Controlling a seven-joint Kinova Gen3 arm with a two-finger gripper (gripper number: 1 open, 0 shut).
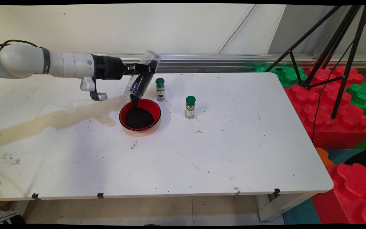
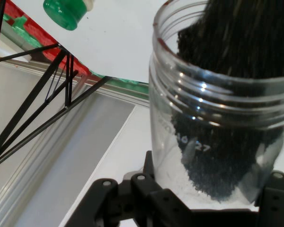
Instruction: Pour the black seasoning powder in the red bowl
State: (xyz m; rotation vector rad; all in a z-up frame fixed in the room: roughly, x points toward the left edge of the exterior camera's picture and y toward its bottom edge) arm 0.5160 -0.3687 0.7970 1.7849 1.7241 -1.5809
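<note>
My arm reached level from frame left, fingers (image 1: 140,68) clamped on a clear jar (image 1: 142,76) tipped mouth-down over the red bowl (image 1: 140,115).

Robotics lab: tripod (image 1: 335,54), foam blocks (image 1: 329,105).

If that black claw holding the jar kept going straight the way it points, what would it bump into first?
Pointing right, the gripper, shut on the clear jar, would probably meet the nearer spice bottle or the table top first; depth is uncertain.
</note>
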